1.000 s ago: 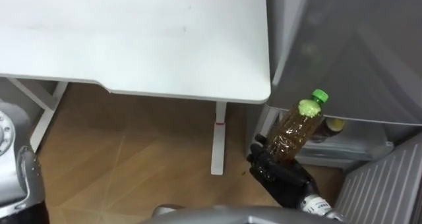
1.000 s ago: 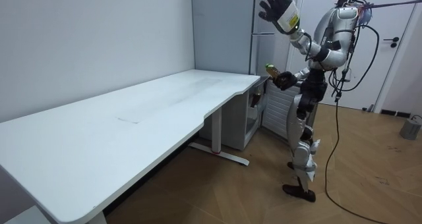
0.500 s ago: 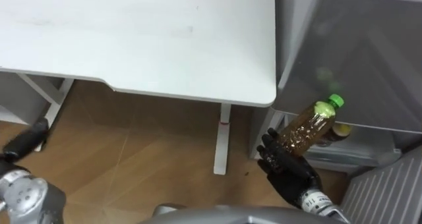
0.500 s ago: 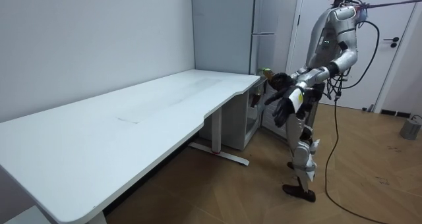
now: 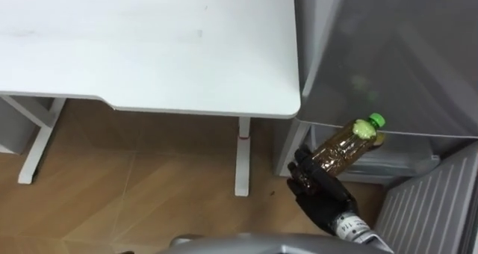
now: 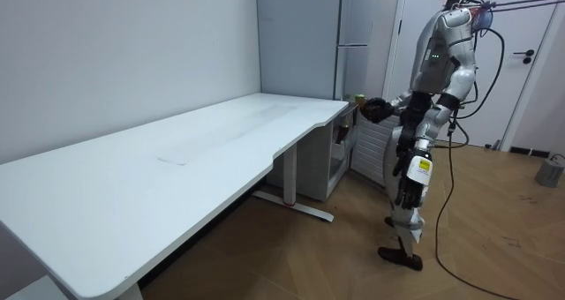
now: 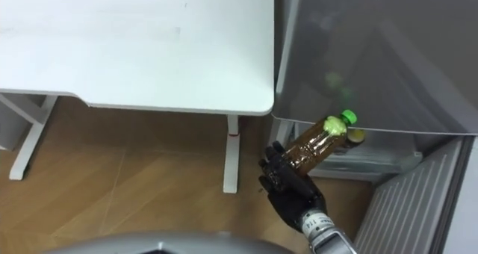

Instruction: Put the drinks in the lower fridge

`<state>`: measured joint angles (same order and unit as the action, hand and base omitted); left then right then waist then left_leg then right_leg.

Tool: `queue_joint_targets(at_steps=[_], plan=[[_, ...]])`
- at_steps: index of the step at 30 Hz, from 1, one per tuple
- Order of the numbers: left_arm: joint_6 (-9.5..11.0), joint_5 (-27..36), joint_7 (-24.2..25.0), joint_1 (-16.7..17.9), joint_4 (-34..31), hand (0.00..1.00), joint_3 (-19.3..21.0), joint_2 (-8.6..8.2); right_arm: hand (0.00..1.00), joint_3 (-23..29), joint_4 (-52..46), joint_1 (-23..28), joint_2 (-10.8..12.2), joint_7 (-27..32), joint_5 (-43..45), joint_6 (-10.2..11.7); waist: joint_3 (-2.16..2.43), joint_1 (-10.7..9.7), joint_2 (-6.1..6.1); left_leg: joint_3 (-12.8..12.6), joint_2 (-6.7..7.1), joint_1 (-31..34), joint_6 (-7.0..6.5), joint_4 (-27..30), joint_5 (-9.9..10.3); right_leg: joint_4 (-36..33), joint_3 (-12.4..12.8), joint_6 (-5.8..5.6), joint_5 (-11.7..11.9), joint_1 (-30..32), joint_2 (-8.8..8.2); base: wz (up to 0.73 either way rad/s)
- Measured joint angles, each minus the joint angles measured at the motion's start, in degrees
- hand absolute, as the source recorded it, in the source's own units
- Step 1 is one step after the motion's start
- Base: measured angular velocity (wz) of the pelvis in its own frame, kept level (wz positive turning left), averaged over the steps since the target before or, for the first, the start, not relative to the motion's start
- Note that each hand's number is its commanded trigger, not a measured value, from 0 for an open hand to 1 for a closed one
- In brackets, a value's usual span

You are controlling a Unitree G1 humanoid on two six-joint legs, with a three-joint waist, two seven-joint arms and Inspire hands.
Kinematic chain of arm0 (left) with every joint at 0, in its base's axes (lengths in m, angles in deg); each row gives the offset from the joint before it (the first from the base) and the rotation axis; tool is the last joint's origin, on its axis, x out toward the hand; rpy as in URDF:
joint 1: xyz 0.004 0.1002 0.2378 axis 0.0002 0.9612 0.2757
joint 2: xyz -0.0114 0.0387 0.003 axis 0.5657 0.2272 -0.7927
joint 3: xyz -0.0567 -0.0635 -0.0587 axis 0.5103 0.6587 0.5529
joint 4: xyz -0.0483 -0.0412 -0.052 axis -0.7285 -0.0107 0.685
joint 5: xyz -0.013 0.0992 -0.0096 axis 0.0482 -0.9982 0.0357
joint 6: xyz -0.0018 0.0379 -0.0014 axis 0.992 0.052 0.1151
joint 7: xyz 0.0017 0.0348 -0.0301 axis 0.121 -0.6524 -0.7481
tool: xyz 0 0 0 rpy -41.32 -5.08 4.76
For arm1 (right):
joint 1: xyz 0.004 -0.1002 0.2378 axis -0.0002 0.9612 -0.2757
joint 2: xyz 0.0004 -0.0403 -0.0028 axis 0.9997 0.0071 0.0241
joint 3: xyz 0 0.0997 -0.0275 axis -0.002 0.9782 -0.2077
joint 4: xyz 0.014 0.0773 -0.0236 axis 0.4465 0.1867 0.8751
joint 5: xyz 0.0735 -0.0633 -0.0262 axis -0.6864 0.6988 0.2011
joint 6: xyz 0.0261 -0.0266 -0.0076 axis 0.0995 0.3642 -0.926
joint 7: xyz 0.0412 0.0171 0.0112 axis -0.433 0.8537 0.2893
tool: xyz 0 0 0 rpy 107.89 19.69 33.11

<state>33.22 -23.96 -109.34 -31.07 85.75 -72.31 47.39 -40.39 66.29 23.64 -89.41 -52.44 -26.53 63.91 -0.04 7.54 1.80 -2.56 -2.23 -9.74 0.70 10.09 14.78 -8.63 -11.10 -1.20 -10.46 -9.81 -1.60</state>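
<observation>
The bottle (image 5: 337, 147), gripped by the right robot hand (image 5: 320, 193), hovers just before the open lower fridge (image 5: 407, 164), beside the surface (image 5: 149, 45). It isn't shelved yet, so placing and releasing remain. The left robot hand (image 6: 410, 183) hangs idle.

Robot at the fridge: the humanoid stands upright on the wooden floor (image 6: 309, 256) at 2 o'clock, by the far end of a long white desk (image 6: 177, 168), and faces the tall grey fridge (image 6: 353, 35) at 12 o'clock. Its right hand (image 6: 378, 108), held out at waist height toward the fridge, clasps a bottle (image 6: 360, 98) with a green cap. Its left hand (image 6: 410, 183) hangs beside its thigh. A white door (image 6: 516, 71) stands at 3 o'clock, with a small metal pail (image 6: 553, 170) on the floor below it.
</observation>
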Motion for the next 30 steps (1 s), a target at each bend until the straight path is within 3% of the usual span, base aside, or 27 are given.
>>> queue_joint_targets(at_steps=[8, 19, 21, 23, 27, 30], plan=[[-2.78, -10.60, 5.30, -0.83, 0.50, 0.00, -5.97, -1.85, 1.00, -2.96, 7.11, -2.94, 0.14, -0.18, -2.45, -0.01, -0.02, -1.68, 0.17, 0.01, 0.00, 1.31, 0.01, 0.52, 0.00, -0.06, -0.29, 0.00, 0.00, 0.85, 0.01, 0.02], [-4.15, -13.26, 11.00, -5.12, 2.70, 0.00, -7.92, -1.89, 1.00, -3.24, 13.83, -4.95, -0.06, -0.64, -8.81, -0.05, 0.02, -2.59, 1.01, -0.05, -0.07, 5.94, 0.01, 2.97, 0.01, -2.45, -1.30, 0.01, 0.00, 5.07, -0.48, 0.04], [-4.18, -13.23, 11.18, -5.77, 2.71, 0.00, -8.16, -1.94, 1.00, -3.38, 13.85, -5.64, -0.05, -0.64, -8.81, -0.05, 0.23, -2.57, 1.33, -0.03, -0.07, 7.47, 0.00, 3.77, 0.01, -3.30, -1.33, 0.03, -0.01, 6.54, -0.62, 0.00], [-4.17, -13.13, 11.16, -7.24, 2.73, 0.00, -8.11, -1.79, 1.00, -3.91, 16.91, -8.50, 0.04, -0.80, -8.79, -0.08, -0.41, -2.62, 1.56, -0.02, 0.00, 9.17, -0.02, 4.94, 0.00, -4.64, -1.34, 0.25, -0.18, 8.22, -0.89, 0.00], [-4.00, -12.94, 11.16, -9.91, 2.76, 0.00, -8.11, -1.70, 1.00, -4.01, 20.38, -12.99, 0.37, -0.97, -8.82, -0.08, -0.63, -2.55, 1.91, 0.01, 0.22, 14.38, -0.11, 7.82, -0.06, -8.18, -1.59, 0.53, -1.05, 13.46, -1.69, 0.07], [-2.50, -13.03, 11.20, -12.74, 5.08, 0.00, -8.78, -1.47, 1.00, -4.83, 24.05, -17.14, 0.69, -1.19, -8.70, 0.02, -0.95, -2.49, 1.80, -0.09, 0.67, 18.99, -0.13, 11.74, -0.07, -13.34, -1.91, 0.81, -2.85, 18.53, -2.99, 0.14]])
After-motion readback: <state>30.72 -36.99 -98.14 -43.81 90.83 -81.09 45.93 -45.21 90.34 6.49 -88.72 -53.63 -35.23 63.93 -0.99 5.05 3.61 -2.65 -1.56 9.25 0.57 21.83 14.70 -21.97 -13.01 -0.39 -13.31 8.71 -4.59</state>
